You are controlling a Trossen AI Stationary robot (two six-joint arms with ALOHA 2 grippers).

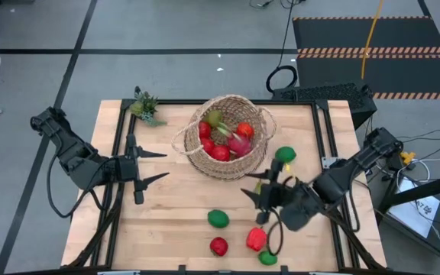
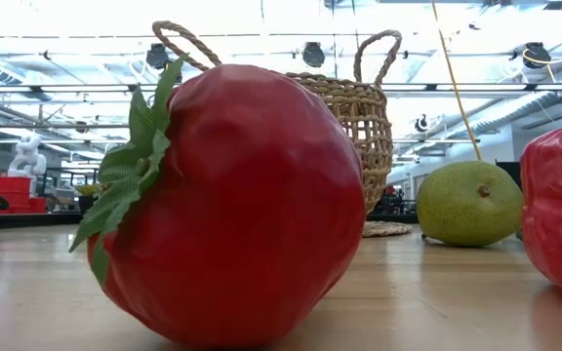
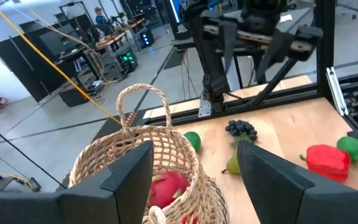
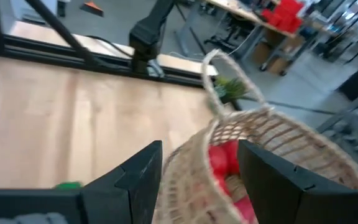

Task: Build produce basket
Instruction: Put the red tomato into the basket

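The smooth round green toy lime (image 1: 218, 218) near the worktop's front edge looks light, hard and slippery, so the open, empty right gripper (image 1: 260, 195) should pinch across its middle.

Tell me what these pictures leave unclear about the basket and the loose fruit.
- Basket contents: high view shows only the top layer; lower pieces are hidden.
- Low view: a big red tomato blocks most of the basket; both grippers are out of frame.
- Right wrist view: basket blurred and cut off by the edge.
- Right gripper: whether it holds anything is unclear.
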